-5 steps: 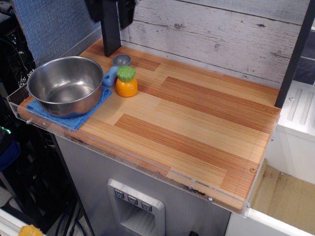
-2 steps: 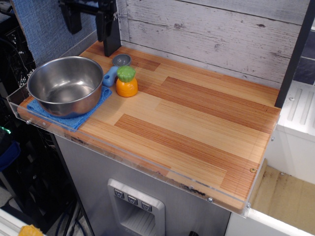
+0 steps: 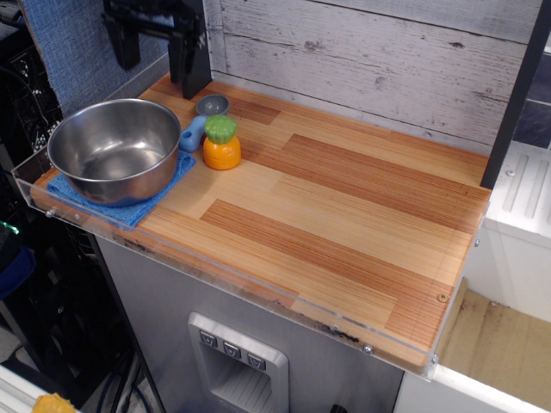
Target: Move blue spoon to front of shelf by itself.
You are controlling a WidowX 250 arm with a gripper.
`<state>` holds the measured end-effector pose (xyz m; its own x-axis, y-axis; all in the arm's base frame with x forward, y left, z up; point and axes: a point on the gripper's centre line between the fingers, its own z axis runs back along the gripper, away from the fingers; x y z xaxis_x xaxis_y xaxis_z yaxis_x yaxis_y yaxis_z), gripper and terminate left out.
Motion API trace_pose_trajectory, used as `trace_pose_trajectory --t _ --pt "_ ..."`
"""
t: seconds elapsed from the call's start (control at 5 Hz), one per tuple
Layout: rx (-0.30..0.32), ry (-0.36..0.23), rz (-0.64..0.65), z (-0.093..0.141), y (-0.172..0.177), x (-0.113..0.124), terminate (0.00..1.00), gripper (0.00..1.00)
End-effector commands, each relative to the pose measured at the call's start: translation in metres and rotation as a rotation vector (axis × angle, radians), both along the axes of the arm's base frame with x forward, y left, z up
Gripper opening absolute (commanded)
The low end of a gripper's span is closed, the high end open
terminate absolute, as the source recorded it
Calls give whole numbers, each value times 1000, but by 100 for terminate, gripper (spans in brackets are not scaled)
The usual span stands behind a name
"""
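Two black fingers [image 3: 129, 43] of the gripper [image 3: 159, 47] hang spread apart above the shelf's [image 3: 344, 215] back-left corner. Below, the blue spoon [image 3: 200, 120] lies between the steel bowl [image 3: 114, 148] and the orange-and-green toy [image 3: 221, 143].

1. The shelf [image 3: 344, 215] is a wooden board with a clear acrylic rim.
2. Blue cloth [image 3: 129, 206] at the left edge.
3. Blue spoon [image 3: 200, 120] and orange-and-green toy [image 3: 221, 144] near the back-left corner.

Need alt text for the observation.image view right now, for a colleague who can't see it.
A blue spoon lies at the back left of a wooden shelf, between a steel bowl on a blue cloth and an orange-and-green toy. The gripper hangs above, open.
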<state>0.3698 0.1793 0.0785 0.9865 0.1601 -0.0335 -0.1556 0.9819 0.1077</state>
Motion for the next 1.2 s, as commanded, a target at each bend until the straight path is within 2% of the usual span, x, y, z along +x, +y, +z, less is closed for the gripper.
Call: trace_pose_trajectory --t 0.0,0.6,0.8,1.0 --pt "25 -20 -14 1 -15 21 0 100" --pt "38 26 -3 -33 -22 38 0 100" --pt "48 73 8 -50 -20 40 0 100" --pt "46 89 26 -57 -18 40 0 0"
